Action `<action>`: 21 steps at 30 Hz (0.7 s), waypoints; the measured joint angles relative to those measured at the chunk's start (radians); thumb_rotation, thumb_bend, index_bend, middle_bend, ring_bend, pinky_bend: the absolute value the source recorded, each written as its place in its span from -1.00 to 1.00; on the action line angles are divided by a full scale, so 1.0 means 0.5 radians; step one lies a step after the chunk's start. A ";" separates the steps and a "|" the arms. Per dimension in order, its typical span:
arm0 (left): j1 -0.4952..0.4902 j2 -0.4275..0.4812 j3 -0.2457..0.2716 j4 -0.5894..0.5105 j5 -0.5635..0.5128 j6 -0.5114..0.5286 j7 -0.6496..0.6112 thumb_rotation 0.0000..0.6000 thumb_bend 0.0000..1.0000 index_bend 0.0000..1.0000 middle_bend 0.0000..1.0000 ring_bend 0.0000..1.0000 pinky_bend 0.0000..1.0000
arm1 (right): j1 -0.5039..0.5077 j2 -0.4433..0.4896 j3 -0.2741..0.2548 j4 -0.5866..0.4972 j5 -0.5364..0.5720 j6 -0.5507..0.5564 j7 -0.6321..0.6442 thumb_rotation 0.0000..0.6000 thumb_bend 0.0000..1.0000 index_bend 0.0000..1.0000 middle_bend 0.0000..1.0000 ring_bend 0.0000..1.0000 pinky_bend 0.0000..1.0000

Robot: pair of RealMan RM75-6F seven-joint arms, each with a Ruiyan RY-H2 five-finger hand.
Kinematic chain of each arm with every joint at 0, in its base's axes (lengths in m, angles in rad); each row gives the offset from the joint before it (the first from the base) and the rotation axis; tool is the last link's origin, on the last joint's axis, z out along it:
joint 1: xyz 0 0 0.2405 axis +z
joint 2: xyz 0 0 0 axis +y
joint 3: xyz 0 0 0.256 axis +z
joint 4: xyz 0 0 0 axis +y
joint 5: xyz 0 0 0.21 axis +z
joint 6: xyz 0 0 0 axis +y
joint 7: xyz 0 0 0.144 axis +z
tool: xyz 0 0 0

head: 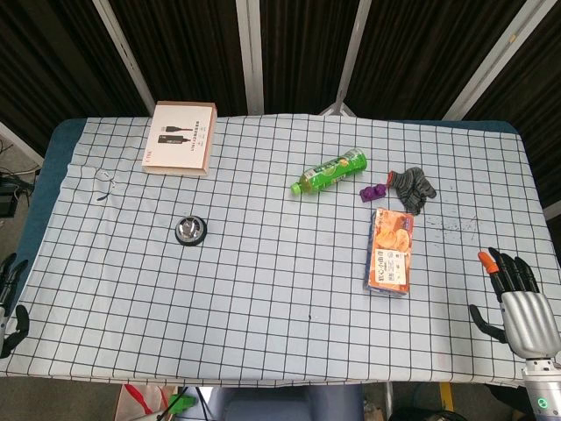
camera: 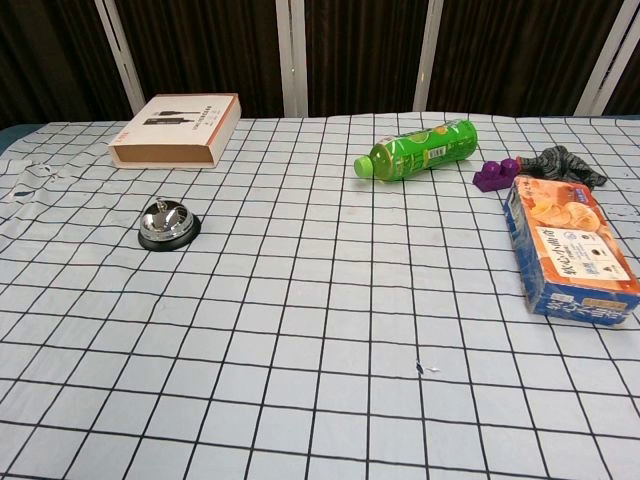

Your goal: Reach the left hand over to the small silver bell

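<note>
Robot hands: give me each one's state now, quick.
Left robot hand: mostly out of frame, cannot tell how far open; holding nothing.
Right robot hand: open, holding nothing.

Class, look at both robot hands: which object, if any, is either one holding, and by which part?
Nothing is held. The left hand and right hand sit empty at the table's near edge, far from the small silver bell.

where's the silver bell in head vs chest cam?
Head view: silver bell sits left of centre on the checked cloth.
Chest view: silver bell is at left, mid-height.
Shared landmark: the white box lies beyond the bell, towards the table's far edge, in both.
</note>
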 measured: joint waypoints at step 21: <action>0.007 0.018 -0.009 0.017 0.021 0.032 -0.063 1.00 0.82 -1.00 -1.00 -1.00 -1.00 | -0.007 -0.007 0.003 0.017 0.005 0.013 0.003 1.00 -0.22 -0.84 -1.00 -1.00 -1.00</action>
